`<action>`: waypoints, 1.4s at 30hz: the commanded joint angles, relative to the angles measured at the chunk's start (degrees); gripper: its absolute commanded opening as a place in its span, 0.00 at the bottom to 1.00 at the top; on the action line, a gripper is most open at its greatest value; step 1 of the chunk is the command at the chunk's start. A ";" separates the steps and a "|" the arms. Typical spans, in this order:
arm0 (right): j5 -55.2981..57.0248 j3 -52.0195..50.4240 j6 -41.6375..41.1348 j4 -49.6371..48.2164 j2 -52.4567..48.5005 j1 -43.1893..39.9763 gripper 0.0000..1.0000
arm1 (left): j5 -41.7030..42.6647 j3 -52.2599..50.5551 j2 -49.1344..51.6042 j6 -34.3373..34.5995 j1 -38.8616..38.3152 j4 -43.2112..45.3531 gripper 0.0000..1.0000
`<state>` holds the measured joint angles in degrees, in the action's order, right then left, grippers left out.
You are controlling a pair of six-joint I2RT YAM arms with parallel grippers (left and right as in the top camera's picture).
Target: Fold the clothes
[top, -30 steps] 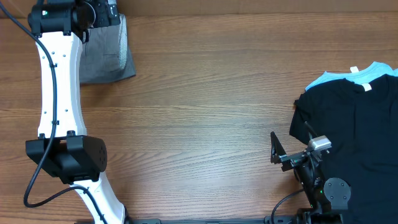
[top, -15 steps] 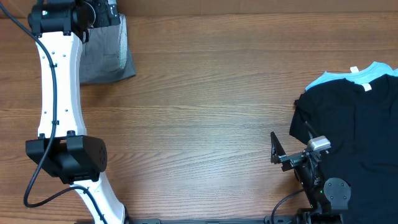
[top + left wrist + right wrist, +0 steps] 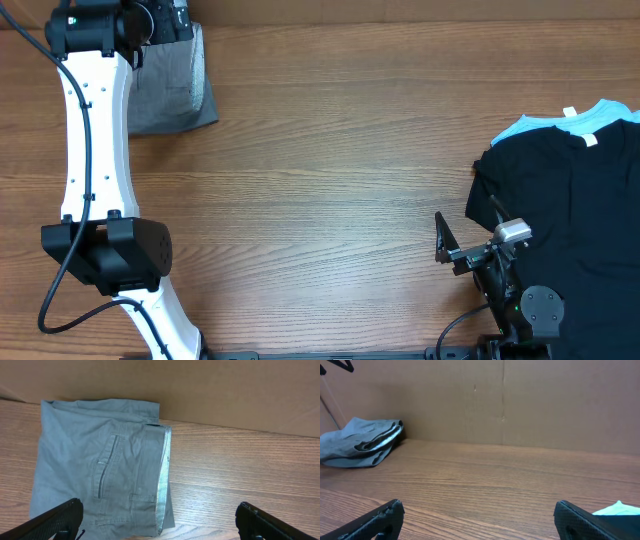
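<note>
The grey shorts point(image 3: 172, 88) lie folded in a compact stack at the table's far left corner, against the cardboard wall. In the left wrist view the shorts point(image 3: 100, 460) show a pocket seam and a paler lining edge. My left gripper point(image 3: 165, 20) hovers over the back of the shorts. It is open and empty point(image 3: 159, 510), with its fingers high above the stack. My right gripper point(image 3: 468, 230) is open and empty point(image 3: 477, 512) low over bare wood at the front right. The shorts point(image 3: 362, 442) show far off at the left in its view.
A black T-shirt point(image 3: 570, 210) lies on a turquoise garment point(image 3: 545, 125) at the right edge, beside my right arm. The turquoise cloth point(image 3: 620, 509) shows by the right finger. A cardboard wall point(image 3: 500, 400) closes the back. Bare wooden table point(image 3: 340, 170) lies between the arms.
</note>
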<state>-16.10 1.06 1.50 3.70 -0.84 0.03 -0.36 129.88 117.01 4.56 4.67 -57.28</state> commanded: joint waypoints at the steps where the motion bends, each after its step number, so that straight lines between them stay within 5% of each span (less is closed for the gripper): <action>1: 0.61 -0.61 0.24 -0.26 0.68 0.28 1.00 | 0.42 0.35 0.11 0.79 -0.20 0.13 1.00; 7: 0.61 -0.61 0.24 -0.26 0.68 0.28 1.00 | 0.35 0.35 -1.42 0.79 -0.20 0.07 1.00; 16: 0.61 -0.61 0.24 -0.26 0.68 0.28 1.00 | 0.35 -9.99 -18.86 0.79 -0.20 0.11 1.00; 42: 0.61 -0.61 0.24 -0.26 0.68 0.28 1.00 | 0.20 -76.22 -83.45 0.79 -0.20 0.07 1.00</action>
<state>-16.08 1.06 1.52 3.70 -0.84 0.05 -0.38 59.35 38.20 4.56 4.67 -57.32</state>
